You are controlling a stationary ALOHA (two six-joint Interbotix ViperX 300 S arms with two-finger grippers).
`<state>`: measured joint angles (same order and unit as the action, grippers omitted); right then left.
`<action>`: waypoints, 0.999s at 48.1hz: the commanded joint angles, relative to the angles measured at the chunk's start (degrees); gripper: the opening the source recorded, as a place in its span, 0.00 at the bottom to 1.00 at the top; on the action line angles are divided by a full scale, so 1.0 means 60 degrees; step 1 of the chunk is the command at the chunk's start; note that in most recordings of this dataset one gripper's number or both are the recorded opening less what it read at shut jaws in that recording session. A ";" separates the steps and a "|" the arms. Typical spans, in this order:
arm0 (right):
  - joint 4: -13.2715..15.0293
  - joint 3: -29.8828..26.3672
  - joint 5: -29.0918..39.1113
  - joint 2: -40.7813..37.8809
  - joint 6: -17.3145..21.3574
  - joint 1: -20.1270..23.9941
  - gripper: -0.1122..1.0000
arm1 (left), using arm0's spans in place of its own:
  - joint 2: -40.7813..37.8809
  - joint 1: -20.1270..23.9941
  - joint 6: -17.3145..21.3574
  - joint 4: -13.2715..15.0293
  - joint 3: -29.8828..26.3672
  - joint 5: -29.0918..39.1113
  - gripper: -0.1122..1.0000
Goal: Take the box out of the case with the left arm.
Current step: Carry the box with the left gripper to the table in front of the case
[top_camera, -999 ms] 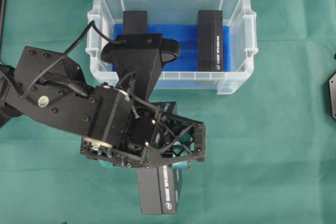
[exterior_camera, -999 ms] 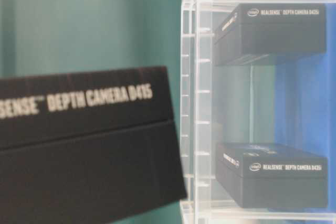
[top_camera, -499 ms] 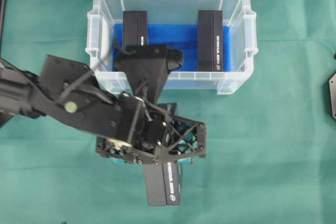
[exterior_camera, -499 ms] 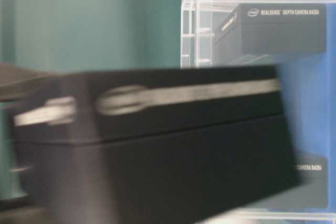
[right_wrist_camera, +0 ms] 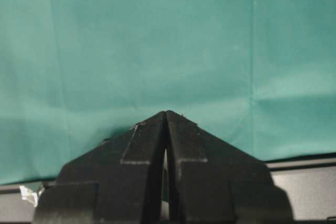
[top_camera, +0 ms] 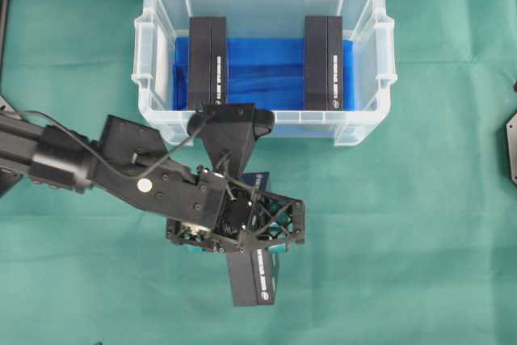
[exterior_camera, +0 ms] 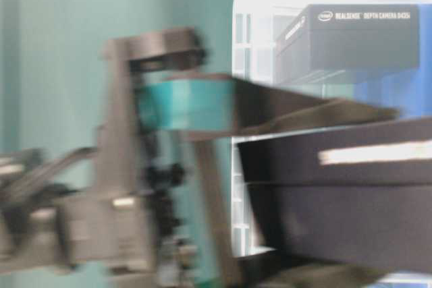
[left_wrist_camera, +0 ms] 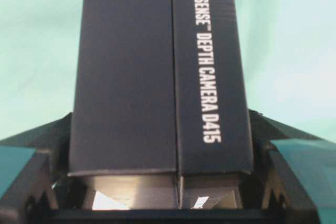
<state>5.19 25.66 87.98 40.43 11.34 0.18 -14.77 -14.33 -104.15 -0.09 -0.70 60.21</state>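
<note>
A long black cardboard box [top_camera: 252, 276] printed in white with "REALSENSE DEPTH CAMERA D415" is outside the large clear plastic case with a blue lining [top_camera: 265, 7], over the green cloth-covered tabletop [top_camera: 420, 224] just near of the case's front wall. The left arm's black lattice pincer with teal pads [top_camera: 238, 224] pinches this box across its width; in the left wrist view the box [left_wrist_camera: 160, 72] runs away from the camera between the two fingers [left_wrist_camera: 286, 156], its lettering reading along the right half.

Two more black boxes remain inside the case, one at the left [top_camera: 208, 58] and one at the right [top_camera: 323, 61]. In the table-level view the upper one [exterior_camera: 358, 35] reads "REALSENSE DEPTH CAMERA D435i" beside a small oval logo.

The right pincer [right_wrist_camera: 166, 145], seen from its wrist camera over bare green cloth, has its fingers pressed together.
</note>
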 commanded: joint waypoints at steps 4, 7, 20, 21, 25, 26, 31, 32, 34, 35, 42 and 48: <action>0.0000 -0.0103 -0.0044 -0.0015 0.0029 0.0015 0.10 | 0.0132 0.0029 0.0000 0.0117 0.0249 -0.0586 0.64; 0.0000 -0.0088 -0.0044 -0.0029 0.0029 0.0015 0.10 | 0.0132 0.0029 0.0000 0.0117 0.0410 -0.0615 0.64; 0.0000 -0.0073 -0.0059 -0.0088 0.0029 0.0015 0.10 | 0.0132 0.0234 0.0073 0.0117 0.0542 -0.0747 0.64; 0.0000 -0.0073 -0.0059 -0.0088 0.0029 0.0015 0.10 | 0.0132 0.0234 0.0132 0.0132 0.0557 -0.0776 0.64; 0.0000 -0.0073 -0.0059 -0.0088 0.0029 0.0015 0.10 | 0.0132 0.0264 0.0527 0.0117 0.0542 -0.0996 0.64; 0.0000 -0.0073 -0.0059 -0.0088 0.0029 0.0015 0.10 | 0.0132 0.0278 0.0630 0.0117 0.0542 -0.1025 0.64; 0.0000 -0.0073 -0.0103 -0.0088 0.0029 0.0015 0.10 | 0.0132 0.0293 0.1040 0.0132 0.0527 -0.1143 0.64; 0.0000 -0.0073 -0.0103 -0.0088 0.0029 0.0015 0.10 | 0.0132 0.0308 0.1084 0.0117 0.0527 -0.1143 0.64; 0.0000 -0.0073 -0.0117 -0.0103 0.0029 0.0015 0.10 | 0.0132 0.0308 0.1143 0.0132 0.0542 -0.1143 0.64; 0.0015 -0.0059 -0.0146 -0.0103 0.0029 0.0015 0.10 | 0.0132 0.0293 0.1157 0.0117 0.0557 -0.1157 0.64; 0.0000 -0.0073 -0.0176 -0.0103 0.0029 0.0015 0.10 | 0.0132 0.0308 0.1187 0.0117 0.0615 -0.1128 0.64; 0.0000 -0.0073 -0.0176 -0.0088 0.0029 0.0015 0.10 | 0.0132 0.0322 0.1172 0.0117 0.0601 -0.1128 0.70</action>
<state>5.10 25.75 87.19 39.90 11.43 0.18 -15.29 -12.74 -97.21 0.70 3.78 53.70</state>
